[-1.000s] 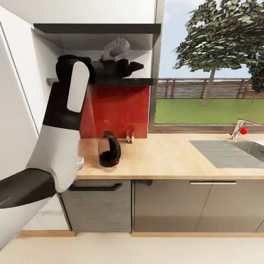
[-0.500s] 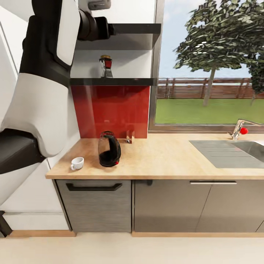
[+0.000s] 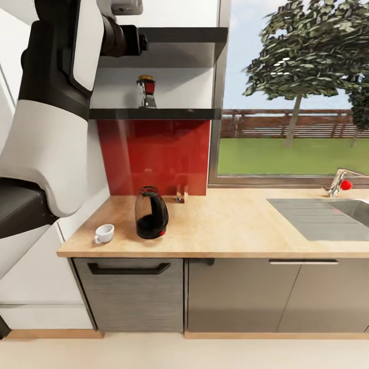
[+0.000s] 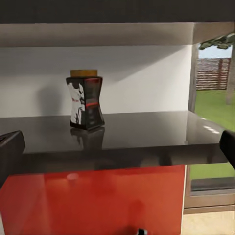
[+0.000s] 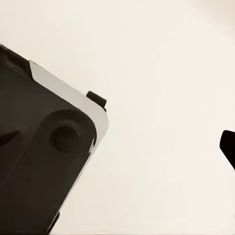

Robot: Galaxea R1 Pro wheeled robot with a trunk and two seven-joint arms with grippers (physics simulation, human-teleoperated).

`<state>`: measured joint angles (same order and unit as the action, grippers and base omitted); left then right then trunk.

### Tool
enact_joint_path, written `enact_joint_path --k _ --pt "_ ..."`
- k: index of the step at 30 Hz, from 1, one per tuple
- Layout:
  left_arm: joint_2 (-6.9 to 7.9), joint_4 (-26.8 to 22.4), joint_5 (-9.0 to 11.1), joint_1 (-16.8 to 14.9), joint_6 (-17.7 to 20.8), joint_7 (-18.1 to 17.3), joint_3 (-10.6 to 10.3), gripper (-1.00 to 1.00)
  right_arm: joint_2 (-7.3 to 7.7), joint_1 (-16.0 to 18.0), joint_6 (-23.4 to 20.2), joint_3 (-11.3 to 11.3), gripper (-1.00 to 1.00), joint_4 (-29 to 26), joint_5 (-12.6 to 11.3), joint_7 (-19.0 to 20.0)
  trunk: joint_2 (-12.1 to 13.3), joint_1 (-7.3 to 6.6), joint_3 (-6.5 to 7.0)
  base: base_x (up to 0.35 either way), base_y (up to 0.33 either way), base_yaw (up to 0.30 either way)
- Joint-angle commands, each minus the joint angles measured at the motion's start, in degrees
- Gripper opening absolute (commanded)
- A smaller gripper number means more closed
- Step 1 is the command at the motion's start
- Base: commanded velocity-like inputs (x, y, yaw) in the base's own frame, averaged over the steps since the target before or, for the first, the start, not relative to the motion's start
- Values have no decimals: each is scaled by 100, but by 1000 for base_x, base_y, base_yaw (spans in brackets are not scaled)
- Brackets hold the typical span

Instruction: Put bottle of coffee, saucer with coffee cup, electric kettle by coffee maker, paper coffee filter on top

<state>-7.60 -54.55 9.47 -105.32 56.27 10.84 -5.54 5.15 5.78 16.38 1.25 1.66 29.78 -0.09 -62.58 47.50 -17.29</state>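
- Left gripper (image 4: 117,147): the two dark fingertips (image 4: 11,147) sit at opposite edges of the left wrist view, spread wide, with nothing between them.
- Right gripper: one dark fingertip (image 5: 228,147) shows over pale floor; whether it is open or closed cannot be told.
- Bottle of coffee (image 4: 85,100): upright on the dark kitchen shelf (image 4: 147,132), well ahead of the left fingers — apart from them, near the white back wall.
- Left arm (image 3: 51,102): raised beside the shelf, its forearm level with the upper board (image 3: 179,35).
- Red splashback panel (image 3: 154,154) lies directly below the shelf.
- Kitchen countertop (image 3: 230,230): the electric kettle (image 3: 150,212) stands upright, the coffee cup (image 3: 104,233) near it toward the counter's end, not touching.
- Steel sink (image 3: 328,215) and tap (image 3: 341,183) stand close together, under the window.
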Motion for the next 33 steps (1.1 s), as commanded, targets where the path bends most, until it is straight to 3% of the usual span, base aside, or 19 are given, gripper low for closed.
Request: enact_joint_path --k 1,11,33 --pt "2 11 58 -6 15 57 -11 100 -8 -3 33 12 100 63 96 0 -4 3 -7 167 0 0" --pt "4 230 55 -6 15 69 -13 100 -20 -22 32 7 100 134 383 1 -4 3 -7 193 0 0" --pt "4 564 47 4 -283 87 -17 100 -14 -24 32 6 100 141 408 1 -4 3 -7 213 -9 0"
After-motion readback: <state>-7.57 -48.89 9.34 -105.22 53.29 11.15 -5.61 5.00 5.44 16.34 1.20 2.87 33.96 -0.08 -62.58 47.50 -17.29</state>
